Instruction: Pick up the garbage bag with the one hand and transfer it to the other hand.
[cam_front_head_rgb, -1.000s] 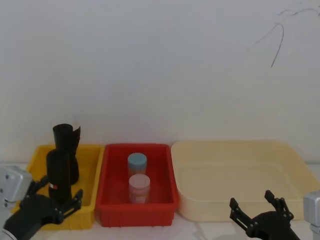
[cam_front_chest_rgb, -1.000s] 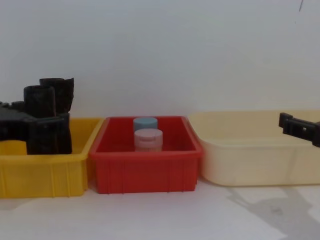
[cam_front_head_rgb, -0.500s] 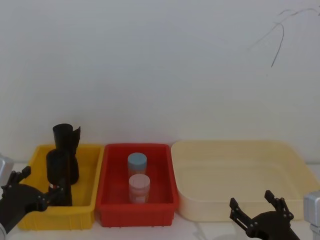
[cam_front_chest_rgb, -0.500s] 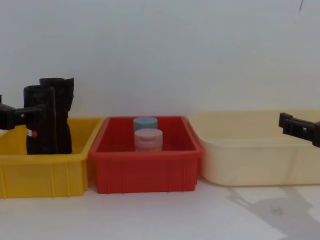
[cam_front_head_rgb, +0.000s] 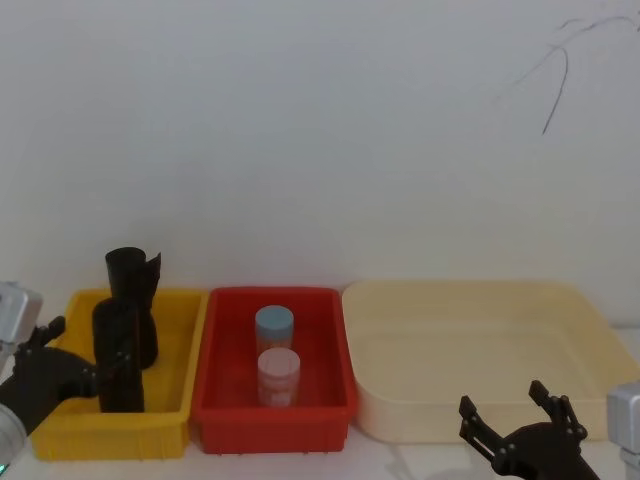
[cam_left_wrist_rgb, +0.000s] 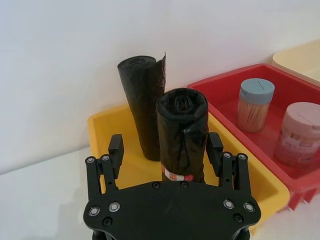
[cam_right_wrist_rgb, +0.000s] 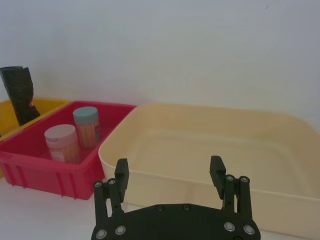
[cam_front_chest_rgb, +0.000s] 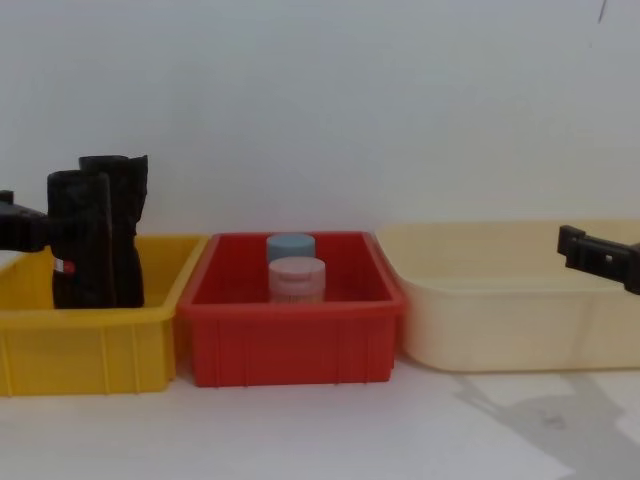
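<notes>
— Lining up the grab! My left gripper (cam_left_wrist_rgb: 165, 150) is spread wide, one finger on each side of the bag (cam_left_wrist_rgb: 182, 125), and it isn't pinching yet.

— Where's the bag standing?

— Upright in the yellow bin (cam_front_chest_rgb: 100, 350), close in front of the other roll (cam_left_wrist_rgb: 142, 100), the flared one. Its red mark sits low, near my fingers.

— And your other arm?

— My right gripper (cam_right_wrist_rgb: 170, 172) hangs low at the near wall of the cream tray (cam_right_wrist_rgb: 210, 135), fingers wide, holding nothing, well apart from the bag.

— So, next move?

— I'd say close squarely on the bag near that mark without nudging the other roll. Then lift it straight up clear of the bin wall and carry it across. The handover is all to come.
</notes>
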